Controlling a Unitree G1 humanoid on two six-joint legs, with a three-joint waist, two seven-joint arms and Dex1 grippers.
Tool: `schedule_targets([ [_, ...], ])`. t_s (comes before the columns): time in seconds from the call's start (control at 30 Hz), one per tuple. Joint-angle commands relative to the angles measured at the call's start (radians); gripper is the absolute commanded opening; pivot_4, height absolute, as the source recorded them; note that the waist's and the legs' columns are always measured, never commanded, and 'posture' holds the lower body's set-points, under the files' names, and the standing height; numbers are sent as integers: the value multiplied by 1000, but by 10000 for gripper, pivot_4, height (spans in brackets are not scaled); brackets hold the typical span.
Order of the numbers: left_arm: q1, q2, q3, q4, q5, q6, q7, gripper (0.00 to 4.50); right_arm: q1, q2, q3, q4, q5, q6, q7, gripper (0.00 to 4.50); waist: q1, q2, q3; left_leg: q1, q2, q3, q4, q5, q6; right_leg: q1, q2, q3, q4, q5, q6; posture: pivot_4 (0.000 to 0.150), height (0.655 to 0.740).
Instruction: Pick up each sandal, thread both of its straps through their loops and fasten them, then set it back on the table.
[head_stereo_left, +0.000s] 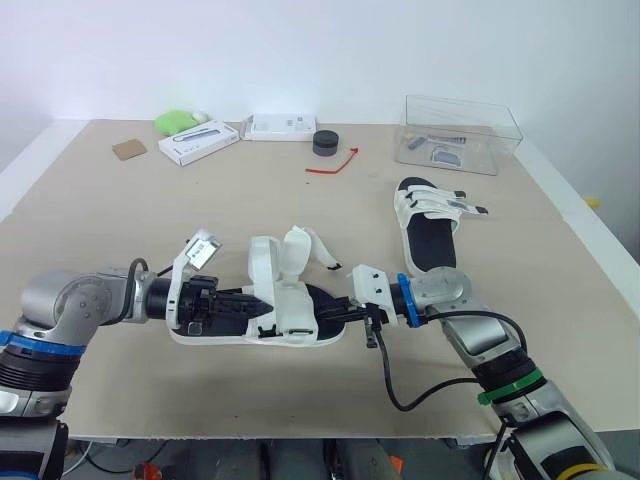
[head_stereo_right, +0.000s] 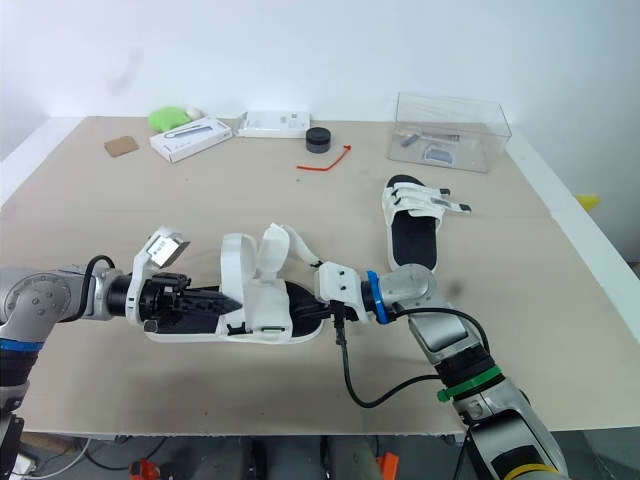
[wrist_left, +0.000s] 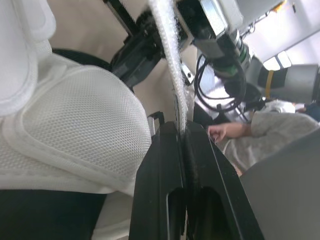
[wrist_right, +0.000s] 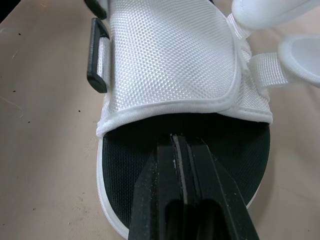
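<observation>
White strap (wrist_left: 171, 75) pinched tight in left gripper (wrist_left: 184, 128), likely ready for threading. Right gripper (wrist_right: 179, 142) clenched empty, tips on sandal (head_stereo_left: 290, 312) footbed, probably pinning it. Sandal lies between both grippers.

bare table (head_stereo_left: 120, 220) mid-left, second sandal (head_stereo_left: 428, 225) right, clear box (head_stereo_left: 460, 135) far right

- Beige table (head_stereo_left: 120, 230).
- Near sandal (head_stereo_left: 290, 322), white straps, black footbed, flat on it between the left gripper's (head_stereo_left: 258, 303) and right gripper's (head_stereo_left: 328, 313) fingertips.
- Second sandal (head_stereo_left: 428, 225), beyond the right fingers, apart.
- Clear plastic box (head_stereo_left: 460, 135), farther beyond.
- Well past both fingertips: red tie (head_stereo_left: 333, 163), black puck (head_stereo_left: 326, 142), long white box (head_stereo_left: 198, 141), flat white box (head_stereo_left: 280, 126), green lump (head_stereo_left: 176, 122), brown square (head_stereo_left: 128, 149).
</observation>
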Motion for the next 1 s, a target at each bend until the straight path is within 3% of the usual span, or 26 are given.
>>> schedule_targets([
  [0.03,4,3,-9,-23,17,-2,-19,384,10,-11,-3,-13,-18,11,-16,0,0,0,0,0,0,0,0,0,0,0,0,0,0,0,0,1500,7400],
  [0.43,-9,-43,-54,-33,122,-100,-34,384,20,-17,-2,-27,-17,22,-25,0,0,0,0,0,0,0,-1,0,0,0,0,0,0,0,0,1500,7400],
  [0.87,72,2,-90,-128,184,-133,-50,384,4,-17,-2,-4,-20,13,-20,0,0,0,0,0,-1,-1,-3,0,0,0,-1,0,0,-1,0,1500,7400],
  [0.9,71,-8,-81,-120,184,-132,-34,5812,2,-16,-1,-1,-21,11,-20,0,0,0,0,0,-1,-1,-3,0,0,0,-1,0,0,-1,0,1500,7400],
  [0.93,69,-13,-74,-116,183,-130,-27,7014,1,-14,-1,1,-22,10,-20,0,0,0,0,0,-1,-1,-3,0,0,0,-1,0,0,-1,0,1500,7400],
  [0.97,69,-15,-71,-117,181,-128,-26,12896,-1,-13,0,2,-22,9,-20,0,0,0,0,0,-1,-1,-3,0,0,0,-1,0,0,-1,0,1500,7400],
  [1.0,65,-24,-58,-123,172,-128,-17,14598,-2,-12,1,5,-22,8,-19,0,0,0,0,0,-1,-1,-3,0,0,0,-1,0,-1,-1,0,1500,7400],
])
